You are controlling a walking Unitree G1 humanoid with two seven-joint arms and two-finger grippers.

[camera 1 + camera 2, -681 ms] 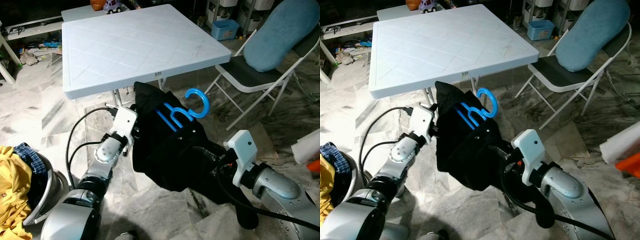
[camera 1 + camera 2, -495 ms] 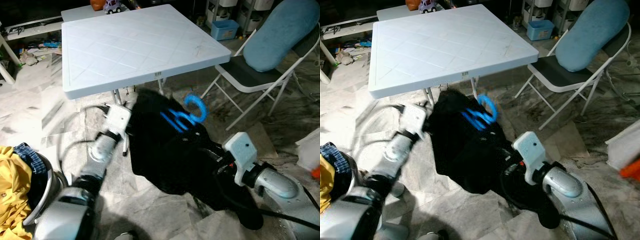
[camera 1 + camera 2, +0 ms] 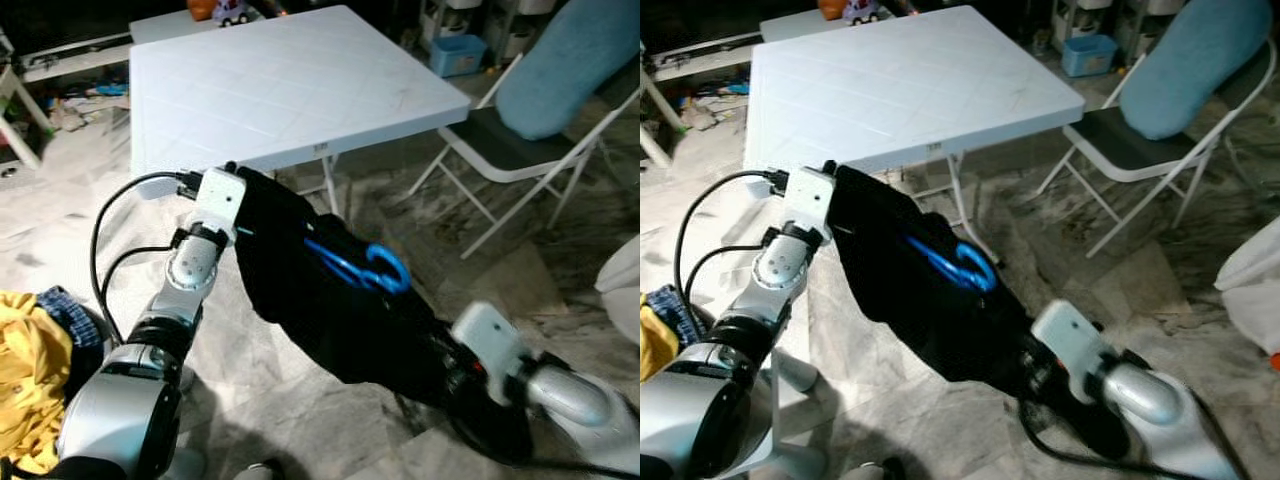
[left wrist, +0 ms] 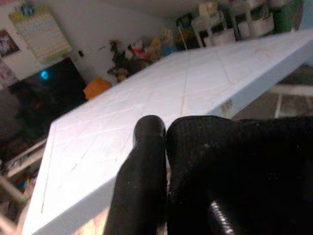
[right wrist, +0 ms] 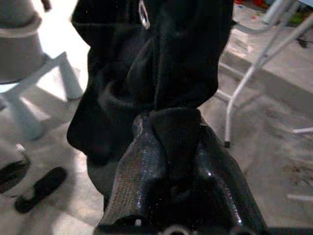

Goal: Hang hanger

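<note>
Now the black fabric garment point(image 3: 330, 300) on its blue plastic hanger point(image 3: 362, 268) has been stretched lower and flatter, clamped between left gripper point(image 4: 164, 161) and right gripper point(image 5: 168, 161); hanging is judged pending.

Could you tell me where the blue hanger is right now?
The blue hanger lies centre-frame on the black garment stretched between both grippers, below the white table.

black garment point(image 3: 330, 290) hides most of the blue hanger point(image 3: 362, 268).
</note>
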